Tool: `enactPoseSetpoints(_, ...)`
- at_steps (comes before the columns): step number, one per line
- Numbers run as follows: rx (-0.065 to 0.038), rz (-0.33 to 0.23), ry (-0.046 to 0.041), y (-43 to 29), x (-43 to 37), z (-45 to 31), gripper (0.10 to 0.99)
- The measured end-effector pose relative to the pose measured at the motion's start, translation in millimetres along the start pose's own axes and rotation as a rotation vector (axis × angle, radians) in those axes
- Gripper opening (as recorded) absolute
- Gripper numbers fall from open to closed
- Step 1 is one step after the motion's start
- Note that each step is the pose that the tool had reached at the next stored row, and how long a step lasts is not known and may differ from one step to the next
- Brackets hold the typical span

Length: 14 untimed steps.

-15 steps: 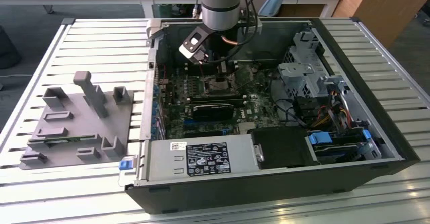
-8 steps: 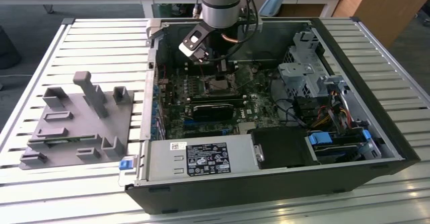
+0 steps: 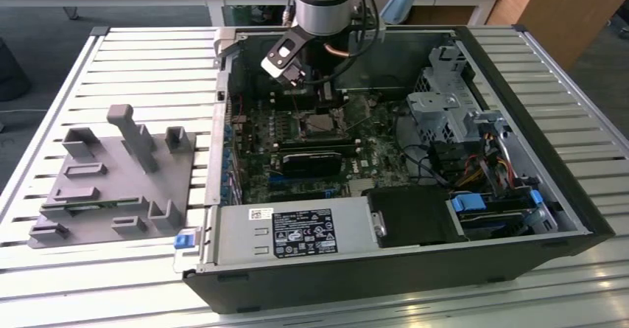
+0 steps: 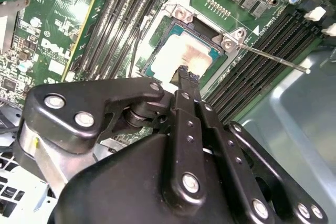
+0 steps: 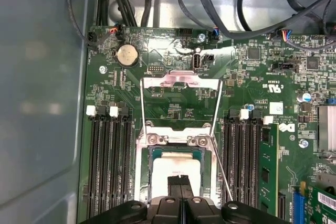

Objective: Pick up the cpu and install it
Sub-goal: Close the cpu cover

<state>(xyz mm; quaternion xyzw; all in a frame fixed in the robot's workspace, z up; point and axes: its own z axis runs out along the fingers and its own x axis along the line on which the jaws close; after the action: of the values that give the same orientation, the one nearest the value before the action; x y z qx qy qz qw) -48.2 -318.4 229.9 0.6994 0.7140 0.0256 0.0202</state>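
Slatted table (image 3: 147, 59) bears open case (image 3: 393, 278) (cpu (image 5: 174, 164) in socket (image 5: 140, 172))

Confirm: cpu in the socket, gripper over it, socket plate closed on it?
No: the plate is open, folded back off the socket, as the first wrist view shows. The cpu does lie in the socket, gripper over it.

The exterior view looks down from high up and well back, so it sees the whole computer case (image 3: 393, 276) on the slatted table (image 3: 128, 55). The first wrist view looks straight down at the green board (image 5: 252, 77) from close; the second wrist view looks at a slant, closer. Both wrist views share the socket (image 5: 178, 139) and my gripper (image 5: 180, 181).
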Motion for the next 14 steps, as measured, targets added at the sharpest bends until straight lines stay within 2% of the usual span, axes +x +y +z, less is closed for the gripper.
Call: enactPoseSetpoints(14,0.0,0.0,0.0,0.6,0.1,-8.8,0.106)
